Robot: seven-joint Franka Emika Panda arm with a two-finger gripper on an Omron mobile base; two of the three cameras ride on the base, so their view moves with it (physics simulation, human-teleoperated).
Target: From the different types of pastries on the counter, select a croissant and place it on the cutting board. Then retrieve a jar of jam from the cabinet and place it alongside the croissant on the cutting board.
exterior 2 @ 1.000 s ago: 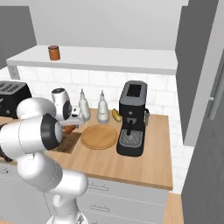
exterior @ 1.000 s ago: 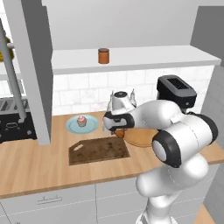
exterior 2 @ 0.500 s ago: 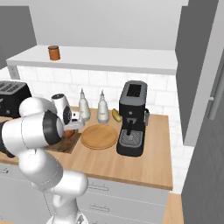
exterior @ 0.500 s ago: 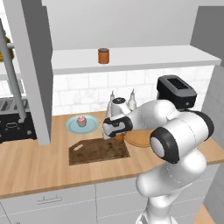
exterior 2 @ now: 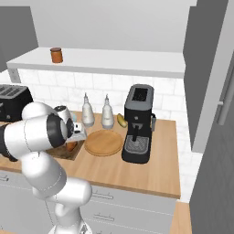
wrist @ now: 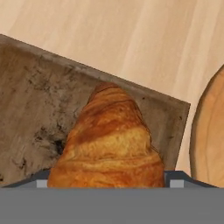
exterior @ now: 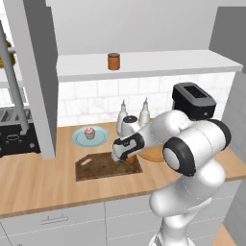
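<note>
The golden-brown croissant (wrist: 111,140) sits between my fingertips, just above the right end of the dark cutting board (wrist: 30,109). My gripper (exterior: 122,154) is shut on the croissant (exterior 2: 71,146) and hangs low over the board (exterior: 96,167) on the counter (exterior: 38,185). The reddish-brown jar of jam (exterior: 114,61) stands on the white cabinet shelf (exterior: 163,62), also seen as the jar (exterior 2: 56,55) at the shelf's left end. A pink-frosted cupcake (exterior: 89,132) rests on a blue plate behind the board.
A round wooden plate (exterior 2: 103,142) lies right of the board. Two white bottles (exterior 2: 87,112) and a yellow fruit (exterior 2: 121,120) stand by the tiled wall. A black coffee machine (exterior 2: 138,123) is to the right, a toaster (exterior: 14,132) to the left.
The hand has come down and slightly left with the croissant, from above the board's back right corner to low over the board's right end.
</note>
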